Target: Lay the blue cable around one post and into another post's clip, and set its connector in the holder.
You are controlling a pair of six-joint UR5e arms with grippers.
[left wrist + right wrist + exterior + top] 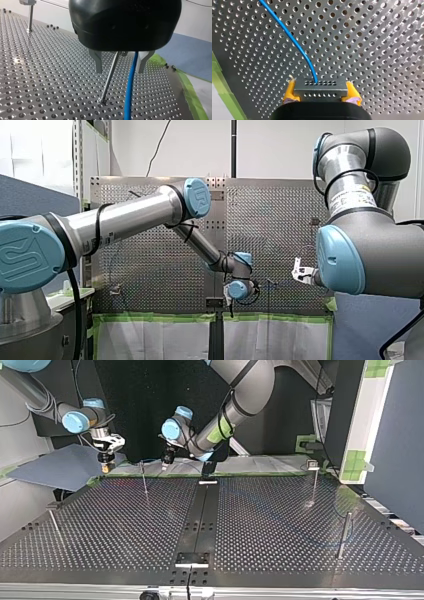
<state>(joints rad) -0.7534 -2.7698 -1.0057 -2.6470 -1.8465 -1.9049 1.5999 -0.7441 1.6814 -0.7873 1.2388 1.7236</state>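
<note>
Blue cable [129, 90], one length, runs from the table's far edge across the right half and around the plain post, as the top view has it. It runs from the connector [320, 91] in my right gripper [320, 86] through the gap of my left gripper [119, 72].

Top view, near to far on the perforated table [280, 525]:
- the near fixture [191, 559] sits on the central strip
- the left clip post [54, 522] and the plain post [343, 535] stand at opposite sides
- the right clip post [313, 482] stands farther back
- the thin post [144, 480] and the far fixture [208, 481] stand close to the far edge
- my left gripper is just beside the thin post, and my right gripper is above the far corner at the view's left

Count: four posts, two fixtures, two grippers, one connector. The cable barely shows in this view.

Left wrist view only: the metal fingers [98, 62] stand apart. The thin post and the cable are both in the gap, the cable just beside one finger. One clip post rises far beyond.

Right wrist view only: the yellow pads [291, 91] are clamped on the connector's two ends. The connector is a grey block with two rows of holes. The cable leaves its upper row and curves away over the table.

Front view: both arms show, with a faint blue line between the grippers. The fingers' stance cannot be read in this view.
</note>
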